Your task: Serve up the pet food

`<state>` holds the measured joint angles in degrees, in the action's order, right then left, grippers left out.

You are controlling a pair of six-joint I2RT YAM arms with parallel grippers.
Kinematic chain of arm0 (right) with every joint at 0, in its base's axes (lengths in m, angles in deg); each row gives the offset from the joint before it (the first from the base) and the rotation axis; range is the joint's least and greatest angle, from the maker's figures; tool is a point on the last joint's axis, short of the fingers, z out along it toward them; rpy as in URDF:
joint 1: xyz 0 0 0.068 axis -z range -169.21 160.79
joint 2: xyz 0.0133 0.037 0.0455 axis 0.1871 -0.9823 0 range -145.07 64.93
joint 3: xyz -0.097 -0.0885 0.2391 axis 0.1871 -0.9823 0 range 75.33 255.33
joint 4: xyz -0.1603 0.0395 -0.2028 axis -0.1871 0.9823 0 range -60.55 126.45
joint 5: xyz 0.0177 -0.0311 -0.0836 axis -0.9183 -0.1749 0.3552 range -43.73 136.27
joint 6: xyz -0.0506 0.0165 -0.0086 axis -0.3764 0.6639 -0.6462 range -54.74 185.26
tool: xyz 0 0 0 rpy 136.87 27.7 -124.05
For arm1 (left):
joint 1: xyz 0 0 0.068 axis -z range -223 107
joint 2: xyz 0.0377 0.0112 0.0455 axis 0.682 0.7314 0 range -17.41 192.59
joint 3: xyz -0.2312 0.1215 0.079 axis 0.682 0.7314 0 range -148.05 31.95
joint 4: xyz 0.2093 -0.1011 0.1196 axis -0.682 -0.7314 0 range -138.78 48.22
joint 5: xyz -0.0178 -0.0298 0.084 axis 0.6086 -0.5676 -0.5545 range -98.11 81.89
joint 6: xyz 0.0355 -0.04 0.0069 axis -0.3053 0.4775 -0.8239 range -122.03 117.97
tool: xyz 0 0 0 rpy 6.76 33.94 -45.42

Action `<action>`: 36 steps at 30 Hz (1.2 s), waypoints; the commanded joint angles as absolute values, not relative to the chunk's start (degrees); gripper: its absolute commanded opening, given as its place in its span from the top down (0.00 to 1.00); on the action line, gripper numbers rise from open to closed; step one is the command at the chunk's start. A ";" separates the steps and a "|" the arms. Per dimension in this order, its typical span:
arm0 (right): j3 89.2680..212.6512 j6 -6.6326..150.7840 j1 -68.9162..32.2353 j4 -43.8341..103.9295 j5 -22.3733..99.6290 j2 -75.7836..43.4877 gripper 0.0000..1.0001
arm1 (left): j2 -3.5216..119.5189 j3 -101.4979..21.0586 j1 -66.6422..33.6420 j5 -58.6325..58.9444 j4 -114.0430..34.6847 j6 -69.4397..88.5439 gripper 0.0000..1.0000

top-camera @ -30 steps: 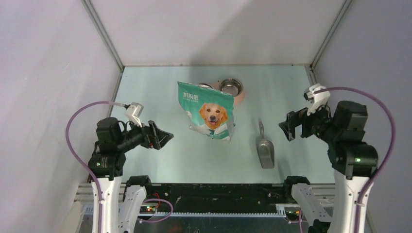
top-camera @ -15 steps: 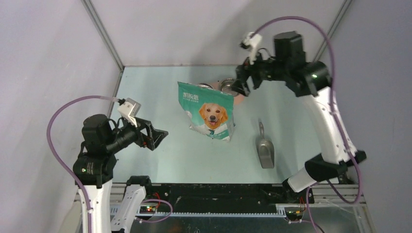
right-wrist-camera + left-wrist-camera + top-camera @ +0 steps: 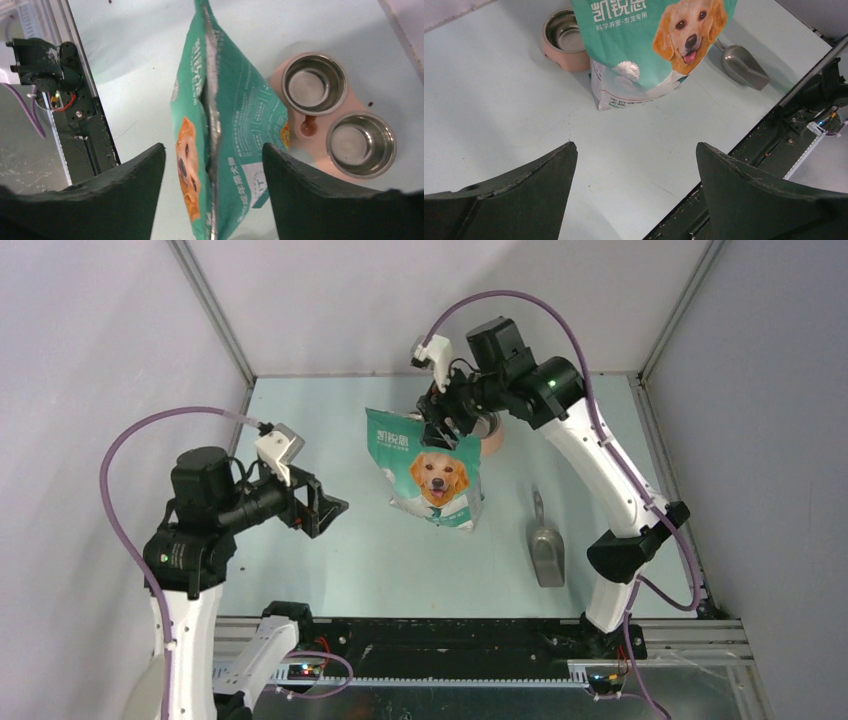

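The teal foil bag with a golden dog [image 3: 430, 475] stands upright mid-table; it also shows in the left wrist view [image 3: 644, 45] and the right wrist view [image 3: 235, 110]. No heap of pet food shows; it is hidden. My right gripper [image 3: 441, 426] is open, above the bag's top edge, which runs between its two fingers [image 3: 213, 146] without touching them. My left gripper [image 3: 335, 512] is open and empty, left of the bag and apart from it, over bare table [image 3: 636, 144].
A pink stand with two empty steel bowls [image 3: 477, 420] sits right behind the bag [image 3: 314, 85]. A grey metal scoop [image 3: 546, 550] lies on the table right of the bag [image 3: 744, 67]. White walls enclose the table.
My right arm swung from the table's right side up and over to the back, then left until its gripper reached the bag's top. My left gripper shifted only slightly.
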<state>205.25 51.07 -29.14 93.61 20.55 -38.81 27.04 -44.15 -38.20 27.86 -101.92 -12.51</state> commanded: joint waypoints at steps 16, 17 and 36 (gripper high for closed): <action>183.80 55.32 -29.32 91.86 36.29 -25.79 0.73 | 39.53 -25.19 -18.90 22.46 -70.77 8.04 0.16; 183.72 55.37 -28.60 91.77 35.96 -25.60 0.78 | 37.45 -22.11 -18.78 23.22 -67.27 11.26 0.17; 193.72 64.27 -26.37 93.46 19.12 -27.80 1.00 | 48.13 -4.70 -16.90 12.56 -30.26 20.82 0.14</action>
<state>188.12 58.58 -26.10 93.26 27.99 -29.24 47.26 -1.59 -16.74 17.04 -40.64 20.06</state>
